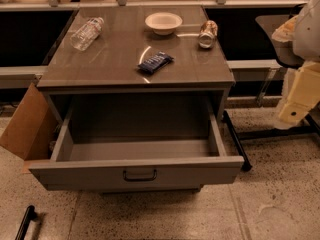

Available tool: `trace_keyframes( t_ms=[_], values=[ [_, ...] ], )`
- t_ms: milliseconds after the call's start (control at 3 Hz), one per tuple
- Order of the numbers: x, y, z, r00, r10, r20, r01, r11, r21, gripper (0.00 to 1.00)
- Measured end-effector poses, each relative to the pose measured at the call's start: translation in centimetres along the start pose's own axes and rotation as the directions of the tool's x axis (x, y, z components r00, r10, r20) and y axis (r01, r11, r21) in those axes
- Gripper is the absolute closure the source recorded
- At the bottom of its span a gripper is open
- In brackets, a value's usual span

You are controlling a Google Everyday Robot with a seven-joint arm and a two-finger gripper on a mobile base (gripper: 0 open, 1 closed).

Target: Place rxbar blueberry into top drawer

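The rxbar blueberry [155,62], a flat bar in a dark blue wrapper, lies on the grey cabinet top [115,66], near the middle towards the front. The top drawer [137,171] below it is pulled wide open, and its inside looks empty. Its dark bar handle [140,175] is at the centre of the front panel. My arm comes in at the right edge, and my gripper [292,109] hangs there, to the right of the cabinet and well apart from the bar.
On the cabinet top lie a clear water bottle [87,33] at the back left, a white bowl [163,22] at the back centre and a dented can [207,33] at the back right. A cardboard box [25,131] leans at the left. Chair legs [235,139] stand at the right.
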State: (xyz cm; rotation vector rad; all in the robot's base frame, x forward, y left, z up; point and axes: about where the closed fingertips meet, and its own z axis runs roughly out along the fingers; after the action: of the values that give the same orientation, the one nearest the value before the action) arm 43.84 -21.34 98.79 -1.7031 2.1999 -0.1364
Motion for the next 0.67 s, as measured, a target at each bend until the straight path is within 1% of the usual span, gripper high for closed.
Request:
trace_keyframes(
  t_ms=[333, 667],
  values=[
    [-0.1, -0.1, -0.1, 1.0, -0.002, 0.007, 0.002, 1.0, 0.005, 0.0],
    [-2.2, -2.0, 1.4, 0.993, -0.06, 0.099, 0.059, 0.9981, 0.018, 0.0]
  ],
)
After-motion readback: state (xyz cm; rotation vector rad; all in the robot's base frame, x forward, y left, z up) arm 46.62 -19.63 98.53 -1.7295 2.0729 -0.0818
